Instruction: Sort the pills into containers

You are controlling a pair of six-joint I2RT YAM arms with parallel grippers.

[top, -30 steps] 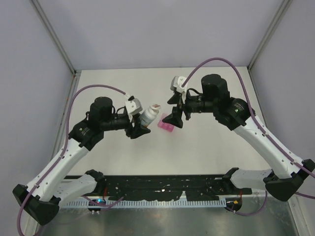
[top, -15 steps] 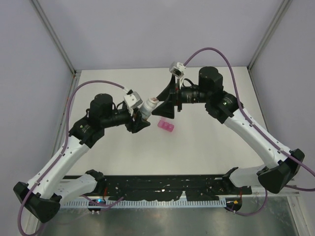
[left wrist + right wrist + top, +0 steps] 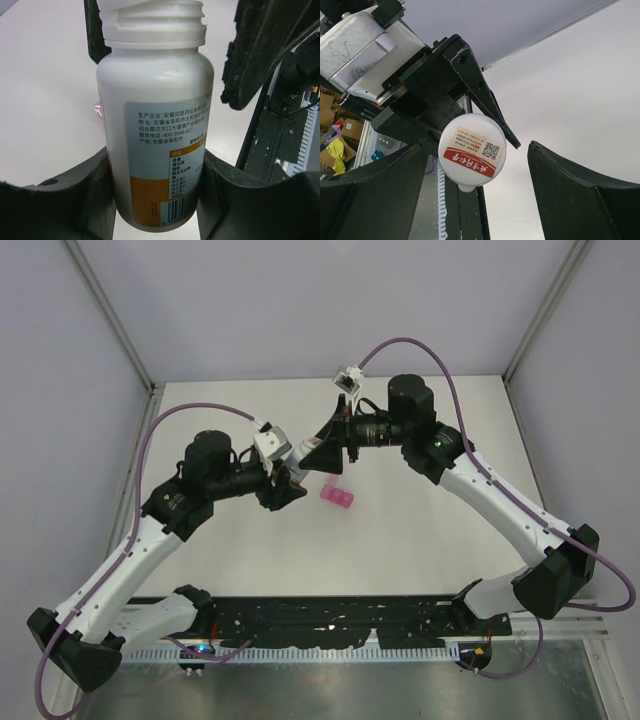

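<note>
The left gripper (image 3: 156, 197) grips the lower body of the one white bottle (image 3: 155, 95), with a finger on each side. The bottle's grey label carries small Chinese print and the number 400-9996-837. Below that are an orange band and a barcode.

The right gripper (image 3: 478, 165) stands wide, with a clear gap on each side of the bottle's cap (image 3: 472, 145). The cap's sticker shows a QR code and a red band of white characters too small to read.

One pink pill box (image 3: 337, 497) lies on the table (image 3: 430, 530) at the centre of the overhead view. It is just lower right of the bottle and apart from both grippers. Its compartments are too small to count.
</note>
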